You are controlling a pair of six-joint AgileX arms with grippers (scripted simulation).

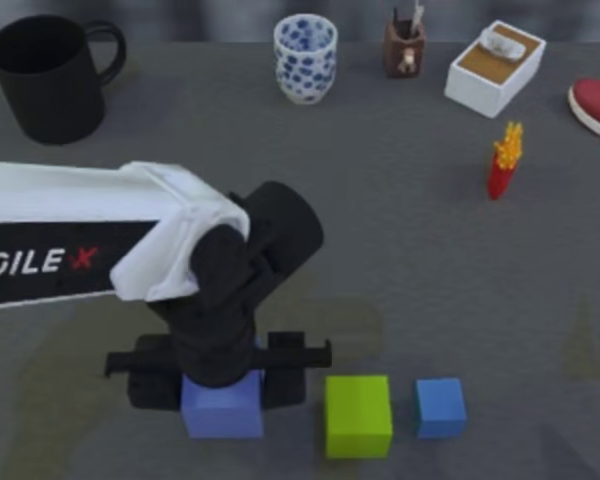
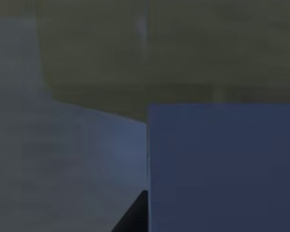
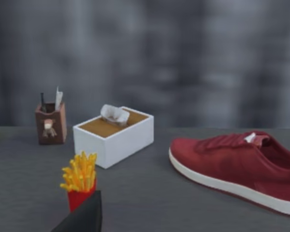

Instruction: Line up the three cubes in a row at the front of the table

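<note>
Dark grey table (image 1: 460,260), left arm reaching down at front, left claw (image 1: 223,385) gripping periwinkle cube (image 1: 223,408), beside green cube (image 1: 358,415)

A blurry grey wall (image 3: 183,58) stands behind the dark grey bench (image 1: 430,260), up at twelve o'clock.

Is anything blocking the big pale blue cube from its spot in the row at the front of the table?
Nothing visible does. The pale blue cube is already held at the front, left of the green cube and small blue cube, with the left gripper right over it. A clear gap separates it from the green one.
</note>
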